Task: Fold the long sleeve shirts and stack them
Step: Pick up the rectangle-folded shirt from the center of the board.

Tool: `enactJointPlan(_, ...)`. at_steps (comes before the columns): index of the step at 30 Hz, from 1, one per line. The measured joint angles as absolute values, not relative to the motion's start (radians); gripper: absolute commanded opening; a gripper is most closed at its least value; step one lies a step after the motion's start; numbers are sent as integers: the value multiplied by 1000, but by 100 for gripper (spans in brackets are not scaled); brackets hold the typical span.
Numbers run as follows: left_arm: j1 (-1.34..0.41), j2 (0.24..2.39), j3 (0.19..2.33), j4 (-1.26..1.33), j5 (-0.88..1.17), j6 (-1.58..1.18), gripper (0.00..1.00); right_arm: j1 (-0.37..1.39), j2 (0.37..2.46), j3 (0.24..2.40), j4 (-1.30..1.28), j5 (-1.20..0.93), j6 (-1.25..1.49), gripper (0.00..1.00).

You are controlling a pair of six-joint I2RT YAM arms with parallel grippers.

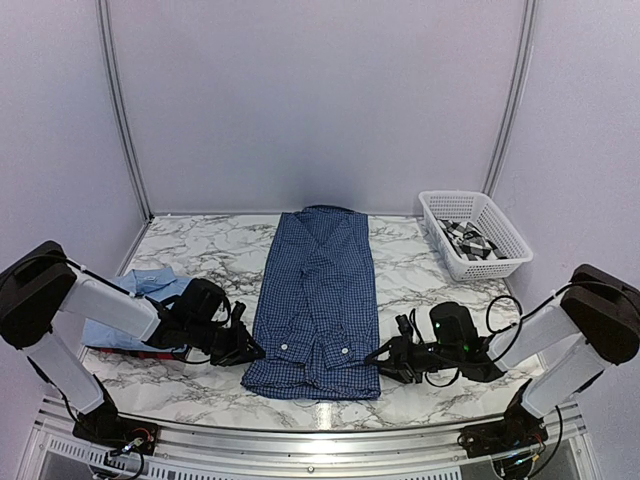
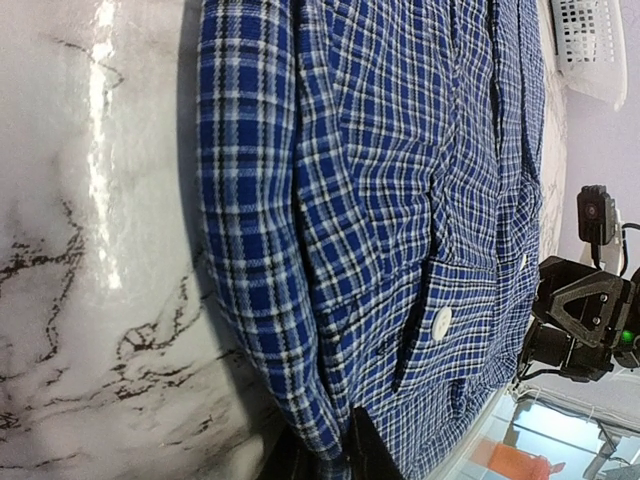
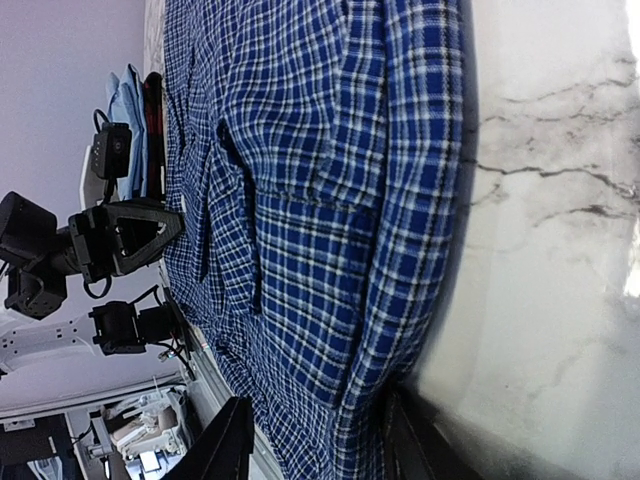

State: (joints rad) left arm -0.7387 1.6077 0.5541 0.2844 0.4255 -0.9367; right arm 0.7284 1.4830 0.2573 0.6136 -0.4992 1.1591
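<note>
The navy checked long sleeve shirt [image 1: 316, 300] lies folded into a long strip down the middle of the table, collar at the far end. My left gripper [image 1: 247, 352] is at its near left corner. In the left wrist view the two dark fingers [image 2: 372, 452] pinch the folded edge of the shirt [image 2: 400, 200], so my left gripper [image 2: 338, 452] is shut on it. My right gripper [image 1: 386, 358] is at the near right corner. Its fingers [image 3: 228, 440] stand apart astride the shirt's edge [image 3: 330, 200], so my right gripper [image 3: 318, 440] is open.
A light blue shirt [image 1: 135, 288] lies at the left on top of a dark red one [image 1: 150, 352], behind my left arm. A white lattice basket [image 1: 500, 262] at the back right holds a black-and-white checked shirt [image 1: 466, 238]. The table's near edge runs just below both grippers.
</note>
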Motion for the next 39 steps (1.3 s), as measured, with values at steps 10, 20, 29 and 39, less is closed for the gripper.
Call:
enactJointPlan(10, -752, 1609, 554, 281, 410, -942, 1, 717, 1539, 257, 680, -532, 1178, 30)
enactJointPlan(20, -762, 1601, 562, 257, 403, -939, 0, 696, 1538, 257, 657, -542, 1173, 31)
enactJointPlan(29, -765, 1593, 562, 239, 402, -939, 0, 680, 1488, 257, 635, -540, 1170, 43)
enactJointPlan(39, -766, 1589, 563, 233, 403, -938, 0, 660, 1525, 264, 642, -553, 1169, 35)
